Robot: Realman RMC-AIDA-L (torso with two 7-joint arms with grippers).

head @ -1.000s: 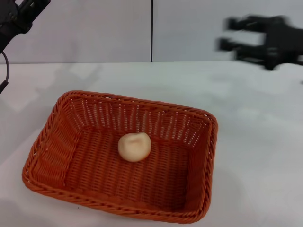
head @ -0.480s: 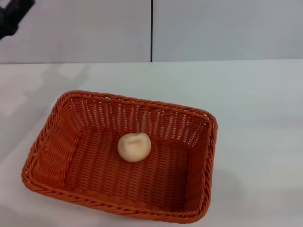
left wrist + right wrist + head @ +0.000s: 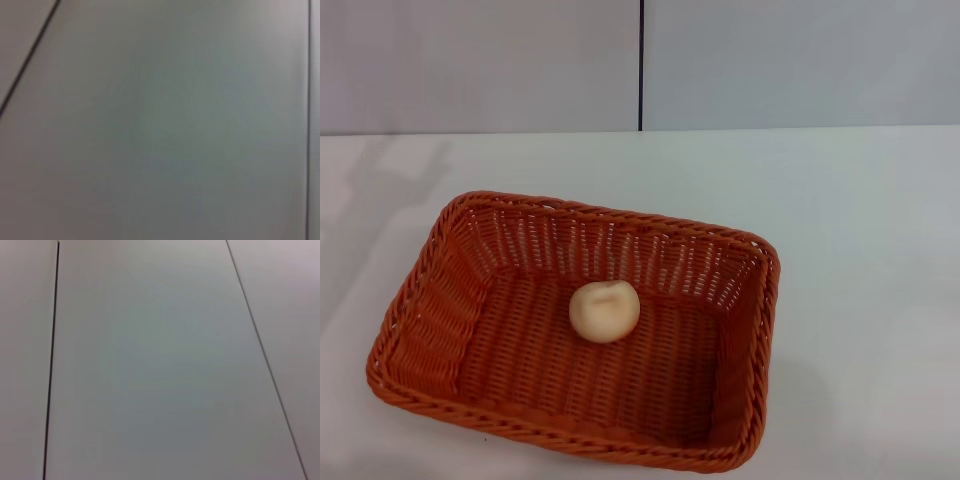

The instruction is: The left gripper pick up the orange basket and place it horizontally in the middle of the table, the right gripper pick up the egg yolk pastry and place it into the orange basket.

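The orange basket (image 3: 430,330) lies lengthwise across the white table (image 3: 860,250), near the front in the head view. Inside it, on the woven floor near the middle, rests the pale round egg yolk pastry (image 3: 604,311). Neither gripper shows in the head view. Both wrist views show only plain grey wall panels with thin dark seams, with no fingers in them.
A grey panelled wall (image 3: 770,60) with a vertical dark seam (image 3: 640,65) stands behind the table's far edge. White tabletop stretches around the basket on the right and at the back.
The right gripper left the head view at upper right a second ago. The left gripper then withdrew out of the upper left corner. Basket and pastry have not moved.
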